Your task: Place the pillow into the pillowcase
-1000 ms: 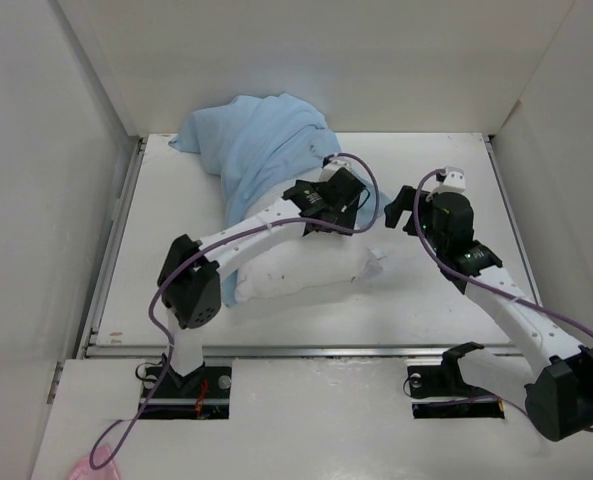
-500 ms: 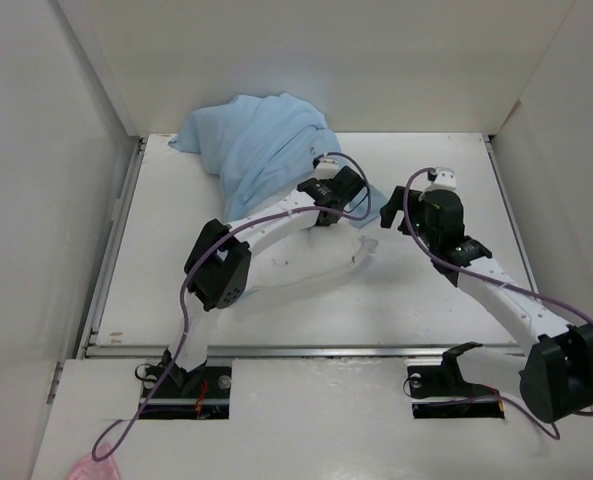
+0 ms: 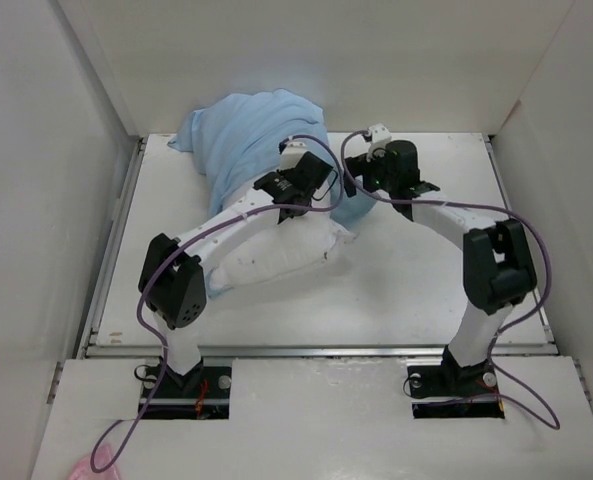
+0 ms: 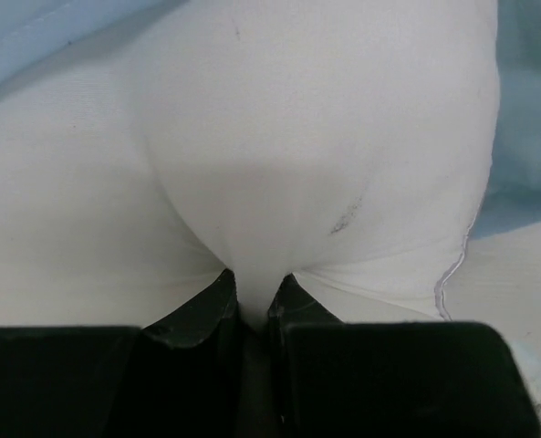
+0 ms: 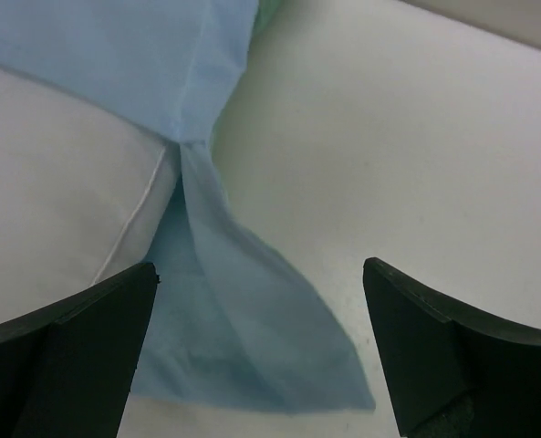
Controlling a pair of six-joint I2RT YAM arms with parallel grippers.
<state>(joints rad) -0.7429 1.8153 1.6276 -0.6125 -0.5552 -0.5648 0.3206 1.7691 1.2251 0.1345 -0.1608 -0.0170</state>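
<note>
White walls box in a white desk point(image 3: 426, 290). At its far left the light blue pillowcase point(image 3: 246, 140) lies bunched, its near edge overlapping the far side of the white pillow point(image 3: 276, 262). The pillow lies left of centre, its near part uncovered. The left end effector point(image 4: 254, 301) is clamped tight on a pinch of the pillow's fabric. Further right, the right end effector point(image 5: 259, 269) hangs wide open and holds nothing, above a loose blue flap of the pillowcase on the desk just beside the pillow's corner.
</note>
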